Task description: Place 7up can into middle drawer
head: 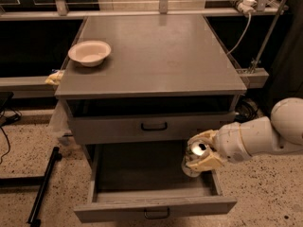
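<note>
The 7up can, silvery with a shiny top, is held in my gripper, whose cream fingers are shut around it. The arm reaches in from the right. The can hangs over the right side of the open middle drawer, a wide shallow grey drawer pulled out toward the camera, with a dark bar handle on its front. The can sits slightly above the drawer floor, near the right wall. The upper drawer is closed above it.
A cream bowl sits on the grey cabinet top at the left. A white cable and power strip lie at the back right. A black bar lies on the speckled floor at the left.
</note>
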Available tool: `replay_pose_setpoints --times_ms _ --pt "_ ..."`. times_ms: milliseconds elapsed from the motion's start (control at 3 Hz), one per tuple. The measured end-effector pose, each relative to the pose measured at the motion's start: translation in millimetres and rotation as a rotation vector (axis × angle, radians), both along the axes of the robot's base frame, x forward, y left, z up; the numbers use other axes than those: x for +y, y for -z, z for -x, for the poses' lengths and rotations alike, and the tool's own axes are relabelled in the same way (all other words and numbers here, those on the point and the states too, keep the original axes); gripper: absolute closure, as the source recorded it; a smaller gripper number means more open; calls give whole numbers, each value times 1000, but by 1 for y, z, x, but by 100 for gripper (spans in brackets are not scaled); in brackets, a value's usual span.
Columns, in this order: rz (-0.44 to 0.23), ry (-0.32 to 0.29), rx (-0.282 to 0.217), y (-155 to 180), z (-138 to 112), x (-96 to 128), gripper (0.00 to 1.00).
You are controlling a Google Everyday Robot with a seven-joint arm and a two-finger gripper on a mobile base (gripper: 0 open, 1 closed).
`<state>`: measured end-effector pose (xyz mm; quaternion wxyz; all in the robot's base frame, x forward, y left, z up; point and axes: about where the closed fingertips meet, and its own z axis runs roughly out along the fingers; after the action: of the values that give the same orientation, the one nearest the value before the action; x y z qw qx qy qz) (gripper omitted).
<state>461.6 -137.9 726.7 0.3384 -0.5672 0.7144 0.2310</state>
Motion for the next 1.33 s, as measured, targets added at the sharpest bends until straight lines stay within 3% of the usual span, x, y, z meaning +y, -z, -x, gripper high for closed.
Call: replay_pose_setpoints --times_ms 667,1000,1333 --pt "-31 -14 -84 85 -33 12 100" --pt "-30 -5 -80 129 -52 16 100" --pt "6 2 -29 193 -65 27 100"
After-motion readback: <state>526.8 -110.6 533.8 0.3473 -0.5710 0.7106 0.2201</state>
